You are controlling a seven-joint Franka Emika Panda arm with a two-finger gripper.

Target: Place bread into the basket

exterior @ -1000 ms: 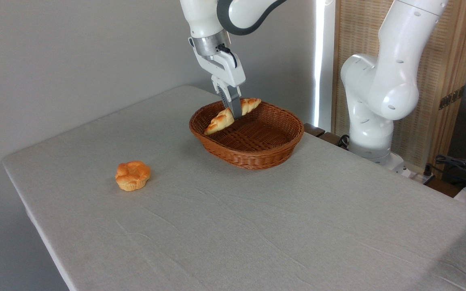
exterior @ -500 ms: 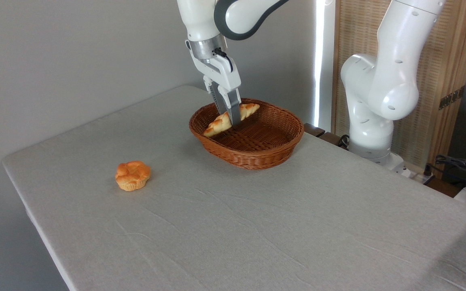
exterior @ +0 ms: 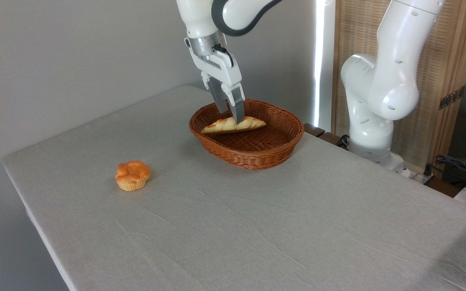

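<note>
Bread [exterior: 233, 125]: lying level across basket [exterior: 253, 157], long axis left-right, directly beneath spread claw [exterior: 229, 115], apparently released.

Woven wicker basket [exterior: 253, 155] on matt cloth table [exterior: 257, 226].

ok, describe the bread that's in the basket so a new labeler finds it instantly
Start at the reddish-brown wicker basket at the far side of the table, just under the gripper. The bread lies inside it, toward the back. It is a long braided loaf with pointed ends, unlike the small round bun sitting alone on the cloth at the left.
</note>
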